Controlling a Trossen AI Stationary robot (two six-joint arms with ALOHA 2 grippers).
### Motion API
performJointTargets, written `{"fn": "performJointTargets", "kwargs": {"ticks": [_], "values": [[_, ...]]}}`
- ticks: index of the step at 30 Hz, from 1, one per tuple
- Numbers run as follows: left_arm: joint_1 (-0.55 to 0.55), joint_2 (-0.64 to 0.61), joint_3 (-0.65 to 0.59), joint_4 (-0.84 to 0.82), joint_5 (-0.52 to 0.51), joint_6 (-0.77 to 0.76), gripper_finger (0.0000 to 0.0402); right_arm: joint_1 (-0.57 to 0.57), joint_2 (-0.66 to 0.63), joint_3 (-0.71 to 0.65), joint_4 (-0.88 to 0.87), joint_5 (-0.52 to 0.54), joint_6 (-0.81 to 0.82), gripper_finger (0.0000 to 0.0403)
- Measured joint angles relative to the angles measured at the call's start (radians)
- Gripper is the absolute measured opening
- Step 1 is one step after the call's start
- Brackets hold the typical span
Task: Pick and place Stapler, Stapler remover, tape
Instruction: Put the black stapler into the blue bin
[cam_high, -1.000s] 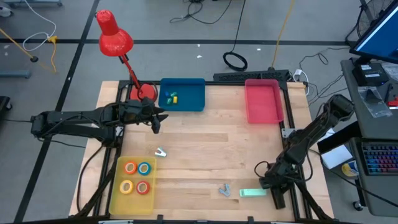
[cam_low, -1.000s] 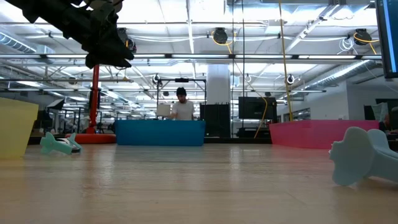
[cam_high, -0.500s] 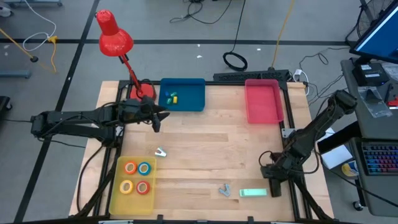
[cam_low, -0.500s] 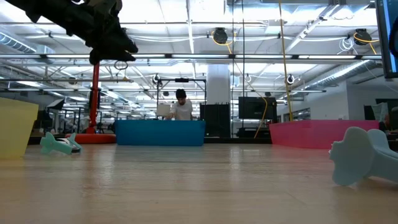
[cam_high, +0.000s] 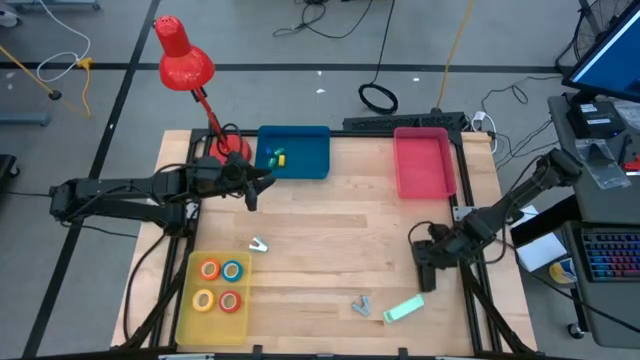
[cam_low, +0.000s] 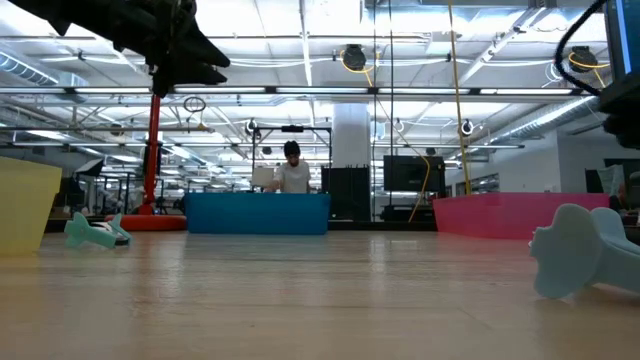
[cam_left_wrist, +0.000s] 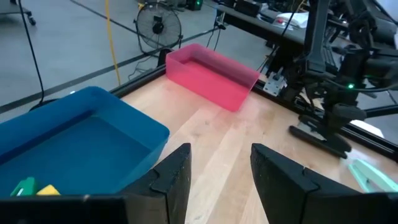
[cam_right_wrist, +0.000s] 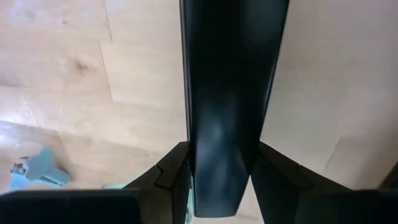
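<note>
Tape (cam_high: 220, 285): four rolls inside yellow tray (cam_high: 186, 300), near left, seemingly done. Green stapler-like piece (cam_high: 403, 310) and blue-grey piece (cam_high: 360, 305) lying at near edge, small pale piece (cam_high: 258, 243) left of centre, all judged unsorted. Right gripper (cam_high: 425, 262) above table's right side, clenched on dark oblong object (cam_right_wrist: 230, 106), possibly a stapler. Left gripper (cam_left_wrist: 221, 152) partly open, grasping nothing, hovering beside blue bin (cam_high: 295, 150) at far left.
</note>
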Motion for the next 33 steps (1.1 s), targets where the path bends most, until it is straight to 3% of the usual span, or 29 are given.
{"fn": "performJointTargets", "kwargs": {"ticks": [10, 19, 22, 28, 33], "values": [[0.000, 0.069, 0.001, 0.039, 0.061, -0.004, 0.0168, -0.183, 0.000, 0.002, -0.061, -0.024, -0.258, 0.0128], [0.000, 0.148, 0.001, 0.050, 0.078, -0.005, 0.0168, -0.215, 0.026, 0.002, -0.051, -0.045, -0.356, 0.0128], [0.000, 0.152, 0.001, 0.050, 0.078, -0.003, 0.0168, -0.215, 0.027, 0.021, -0.069, -0.019, -0.392, 0.0128], [0.000, 0.152, 0.001, 0.093, 0.079, 0.012, 0.0168, -0.222, 0.029, 0.085, -0.137, 0.133, -0.471, 0.0128], [0.000, 0.152, 0.001, 0.152, 0.080, 0.029, 0.0168, -0.271, 0.036, 0.122, -0.113, 0.154, -0.597, 0.0128]]}}
